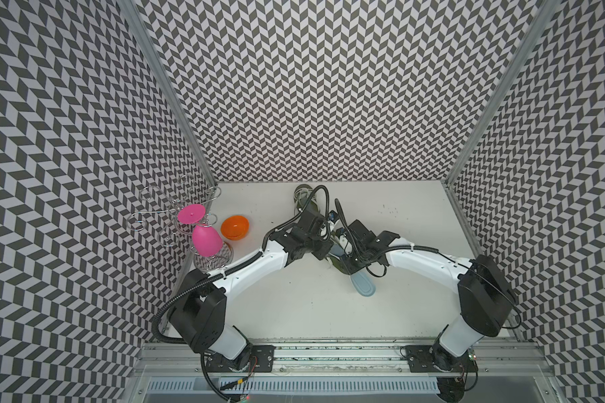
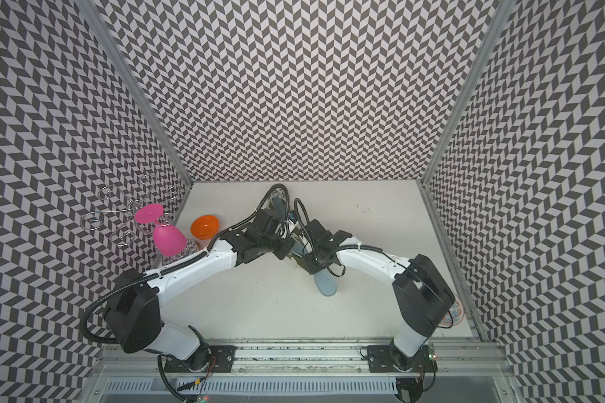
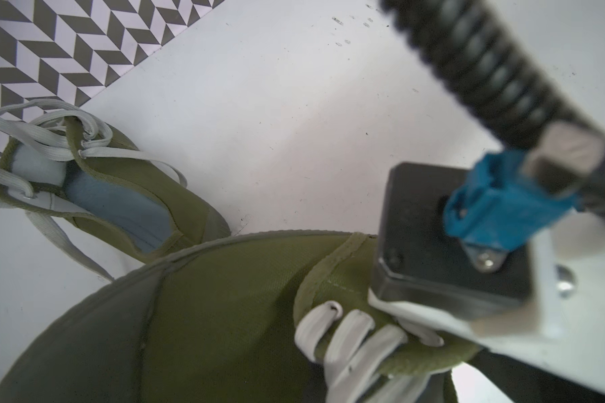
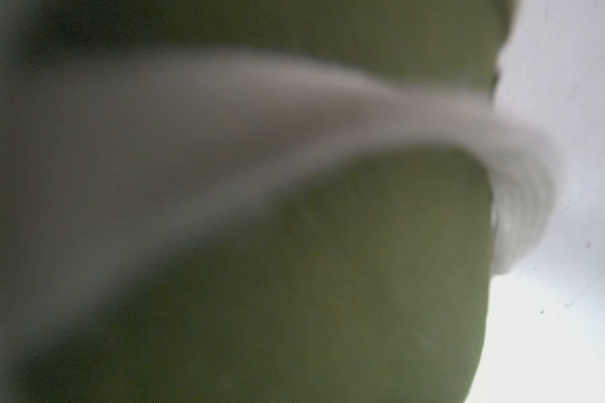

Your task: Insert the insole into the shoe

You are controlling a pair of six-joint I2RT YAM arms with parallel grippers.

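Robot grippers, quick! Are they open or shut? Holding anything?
Left gripper: shut; whether it pinches anything is hidden.
Right gripper: cannot tell; its jaws are hidden, right above the insole.

Shoe [image 3: 224,314], counter [image 1: 294,307] centre: cut off at the left wrist view's edge; largely hidden under left arm [image 1: 304,240] and right arm [image 1: 364,240] in both top views; blurred olive mass in the right wrist view. Insole [image 1: 364,288]: far end hidden beneath right arm.
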